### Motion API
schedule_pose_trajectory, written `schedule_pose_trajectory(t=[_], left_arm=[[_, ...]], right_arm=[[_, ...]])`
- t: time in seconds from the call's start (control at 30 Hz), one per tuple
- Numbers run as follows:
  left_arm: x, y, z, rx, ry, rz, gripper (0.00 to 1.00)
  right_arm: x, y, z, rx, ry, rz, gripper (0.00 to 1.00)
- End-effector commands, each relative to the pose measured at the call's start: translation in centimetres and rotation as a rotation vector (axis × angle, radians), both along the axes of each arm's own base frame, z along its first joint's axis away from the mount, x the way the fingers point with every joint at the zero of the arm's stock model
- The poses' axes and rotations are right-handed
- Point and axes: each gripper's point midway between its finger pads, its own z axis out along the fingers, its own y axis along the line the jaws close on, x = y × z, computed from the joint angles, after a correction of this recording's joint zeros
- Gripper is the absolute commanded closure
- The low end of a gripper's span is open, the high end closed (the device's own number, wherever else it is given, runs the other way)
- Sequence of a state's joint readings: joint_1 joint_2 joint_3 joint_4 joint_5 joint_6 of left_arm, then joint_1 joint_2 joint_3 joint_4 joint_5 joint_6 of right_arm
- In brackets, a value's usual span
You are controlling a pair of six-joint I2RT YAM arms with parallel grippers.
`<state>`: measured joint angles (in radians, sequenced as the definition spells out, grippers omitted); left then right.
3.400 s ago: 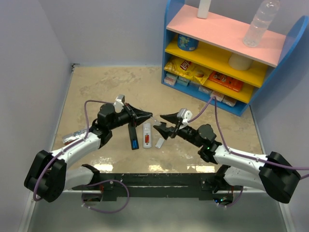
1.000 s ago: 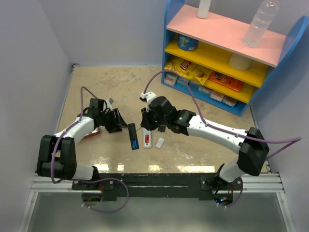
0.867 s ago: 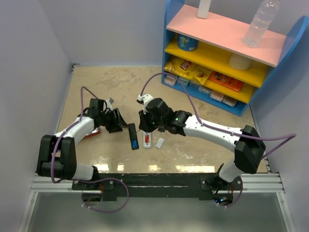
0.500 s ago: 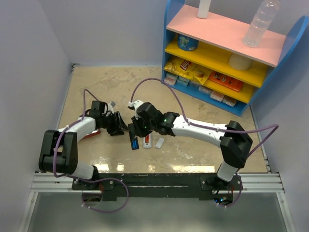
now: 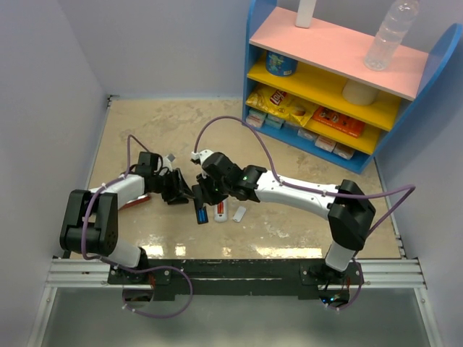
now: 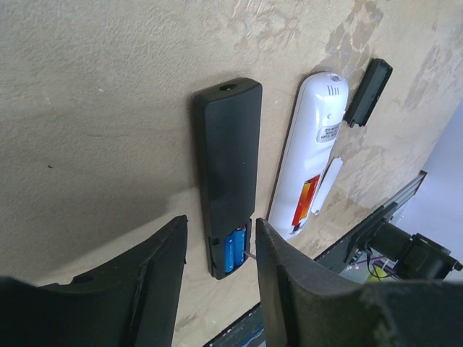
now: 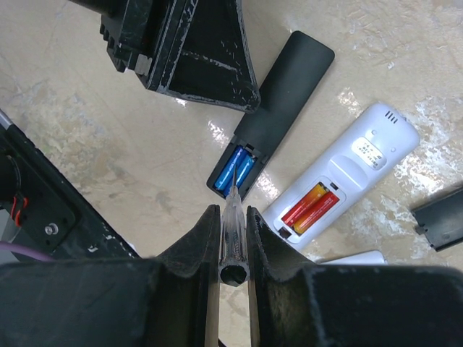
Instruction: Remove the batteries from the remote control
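A black remote [image 5: 200,204] lies face down with its compartment uncovered and two blue batteries [image 6: 233,249] in it. Beside it lies a white remote [image 5: 220,204] holding two orange-red batteries [image 7: 312,206]. My left gripper [image 6: 219,231] is open, its fingers [image 6: 163,267] on either side of the black remote's battery end, above it. My right gripper [image 7: 233,213] is shut on a clear screwdriver [image 7: 233,235] whose tip touches the blue batteries [image 7: 235,170]. In the top view the left gripper [image 5: 181,191] and right gripper [image 5: 205,194] meet over the black remote.
A black cover plate [image 6: 367,92] and a white cover plate [image 6: 329,184] lie beside the white remote. A red flat object [image 5: 134,202] lies under my left arm. A blue shelf unit [image 5: 325,94] with snacks and a bottle stands at the back right.
My right arm has swung left from the white remote to the black remote, bringing the screwdriver tip onto the blue batteries. My left gripper has come down, closer to the black remote.
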<state>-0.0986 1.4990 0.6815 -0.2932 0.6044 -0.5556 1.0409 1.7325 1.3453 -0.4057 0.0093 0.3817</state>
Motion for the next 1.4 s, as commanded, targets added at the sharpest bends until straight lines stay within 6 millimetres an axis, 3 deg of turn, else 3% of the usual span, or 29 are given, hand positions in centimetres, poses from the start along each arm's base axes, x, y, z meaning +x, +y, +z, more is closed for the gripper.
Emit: schedule_pose_trajectory(t=[0.0,0.27,0.57,0.9,1.07,1.2,1.37], left_arm=[[0.0,-0.3,-0.1,-0.031,-0.01,-0.025,0.53],[-0.2,-0.1,-0.6,-0.017,0.008,-0.017,0.56],[-0.8,-0.2,-0.9,-0.023,0.029,-0.019,0.6],[-3.7,-1.7,-1.9,-0.106,0.073,-0.012,0.64],[-4.1,-1.7,-2.0,-0.104,0.079,0.003,0.67],[-3.9,-1.6,-1.2,-0.098,0.054,0.022,0.69],[-2.1,0.1,-0.5,0.018,0.012,0.065,0.67]], right_arm=[[0.2,1.0,-0.1,-0.006,0.0,0.0,1.0],[0.3,1.0,-2.8,-0.104,0.002,0.0,1.0],[1.9,1.4,-1.3,-0.185,-0.063,-0.06,1.0],[2.1,2.2,-1.7,-0.262,-0.027,-0.081,1.0],[1.0,2.8,-3.5,-0.291,-0.003,-0.067,1.0],[-0.1,1.5,-5.9,-0.295,0.031,-0.095,1.0],[-0.7,0.6,-7.2,-0.28,0.048,-0.118,1.0]])
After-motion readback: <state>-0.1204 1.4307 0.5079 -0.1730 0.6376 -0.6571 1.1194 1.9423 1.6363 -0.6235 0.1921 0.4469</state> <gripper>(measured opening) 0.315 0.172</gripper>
